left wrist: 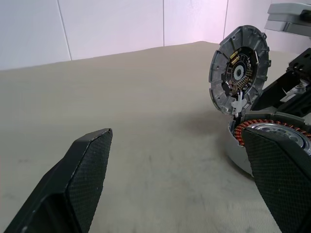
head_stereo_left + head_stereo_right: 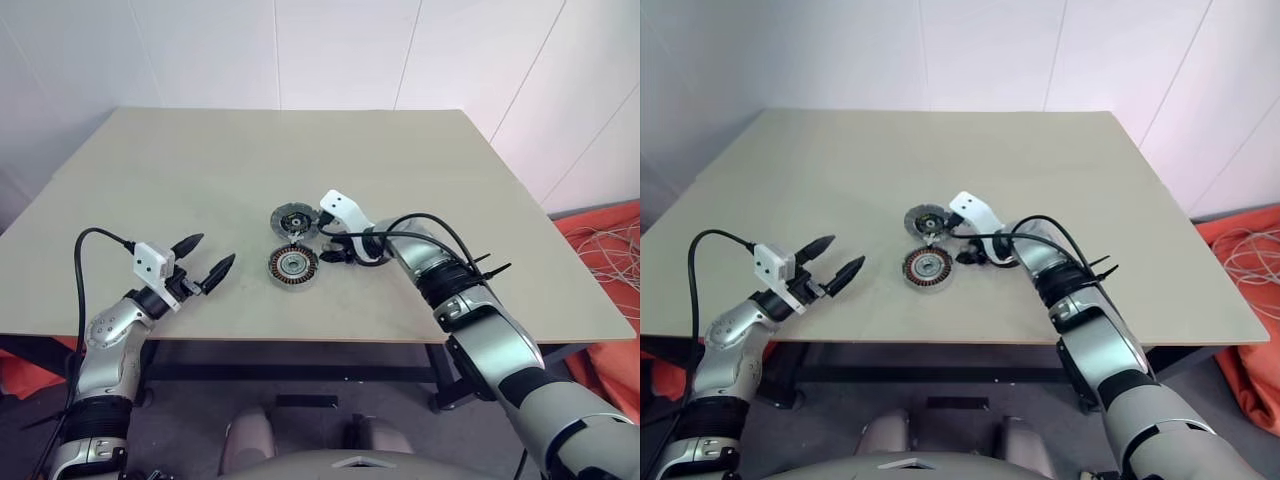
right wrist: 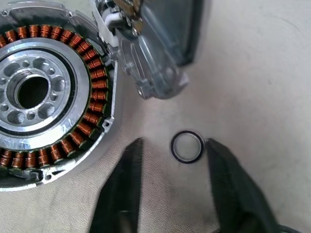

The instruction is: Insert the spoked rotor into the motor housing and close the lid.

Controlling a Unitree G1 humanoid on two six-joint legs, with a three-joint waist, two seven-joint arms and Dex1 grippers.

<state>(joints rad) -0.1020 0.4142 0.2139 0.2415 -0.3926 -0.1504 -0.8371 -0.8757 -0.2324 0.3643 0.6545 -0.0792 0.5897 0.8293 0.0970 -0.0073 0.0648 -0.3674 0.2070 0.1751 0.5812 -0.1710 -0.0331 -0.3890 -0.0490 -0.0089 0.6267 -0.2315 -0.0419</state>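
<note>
Left gripper [image 2: 206, 256] held spread wide, nothing grasped.

Right gripper [image 3: 170, 150] seen lowered on table [image 2: 200, 160], fingers straddling small dark ring [image 3: 187, 146]; grasp cannot be told.

Motor housing [image 2: 293, 266] just beside it, edge cut off in right wrist view.

Lid [image 2: 295, 220] tilted up behind housing.

No writing readable.

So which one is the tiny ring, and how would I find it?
Start at the motor housing, the big round part with copper coils. Beside it on the tan table, between the right tool's two black fingers, lies the tiny ring. It is a thin dark hoop, empty inside, far smaller than the housing or the tilted grey lid.
</note>
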